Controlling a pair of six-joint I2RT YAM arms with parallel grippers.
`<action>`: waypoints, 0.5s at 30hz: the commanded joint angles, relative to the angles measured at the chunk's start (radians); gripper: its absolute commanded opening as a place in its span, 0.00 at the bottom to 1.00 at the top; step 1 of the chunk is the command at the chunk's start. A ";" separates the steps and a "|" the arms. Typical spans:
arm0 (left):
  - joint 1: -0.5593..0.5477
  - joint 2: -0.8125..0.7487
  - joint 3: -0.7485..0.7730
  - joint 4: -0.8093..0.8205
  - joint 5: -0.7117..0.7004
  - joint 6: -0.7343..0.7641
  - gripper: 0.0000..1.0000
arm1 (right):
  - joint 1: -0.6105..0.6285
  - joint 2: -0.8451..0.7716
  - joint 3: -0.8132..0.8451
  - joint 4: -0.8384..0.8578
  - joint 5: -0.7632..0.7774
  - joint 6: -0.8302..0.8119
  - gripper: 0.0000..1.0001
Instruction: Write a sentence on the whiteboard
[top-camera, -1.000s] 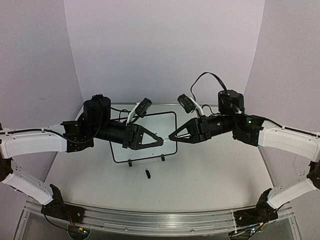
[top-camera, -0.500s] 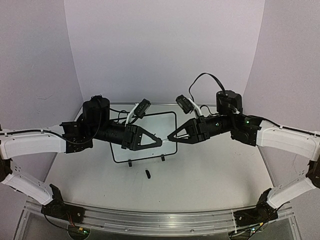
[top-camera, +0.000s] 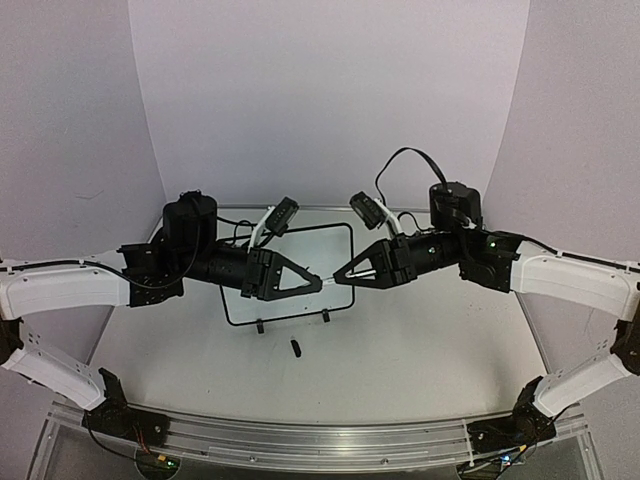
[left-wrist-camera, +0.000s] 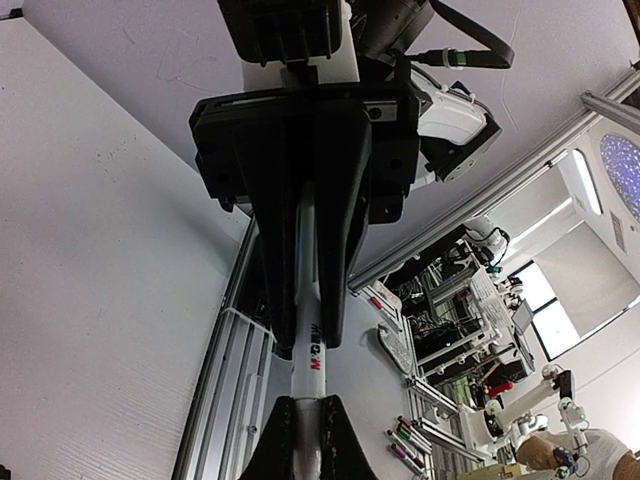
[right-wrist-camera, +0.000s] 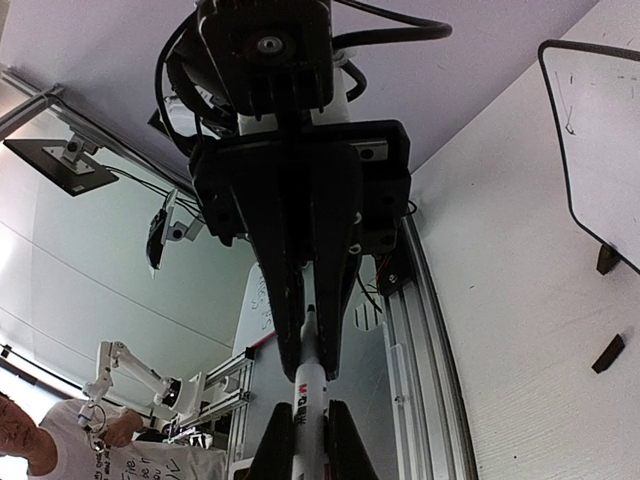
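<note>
The whiteboard sits on the table below my wrists, apparently unwritten where visible. My left gripper and right gripper both clamp one marker above it; I should pull straight along its barrel.

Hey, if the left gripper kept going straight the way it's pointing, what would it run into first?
The right gripper, which faces the left gripper almost tip to tip; both are shut on the same marker.
</note>
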 joint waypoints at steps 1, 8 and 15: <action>0.003 -0.031 0.011 0.068 -0.041 0.000 0.00 | 0.035 0.004 0.018 0.010 0.022 -0.025 0.00; 0.048 -0.136 0.081 -0.280 -0.194 0.150 0.85 | 0.034 -0.082 -0.024 -0.019 0.290 -0.063 0.00; 0.165 -0.217 0.229 -0.737 -0.331 0.364 0.94 | 0.061 -0.146 -0.056 -0.134 0.575 -0.164 0.00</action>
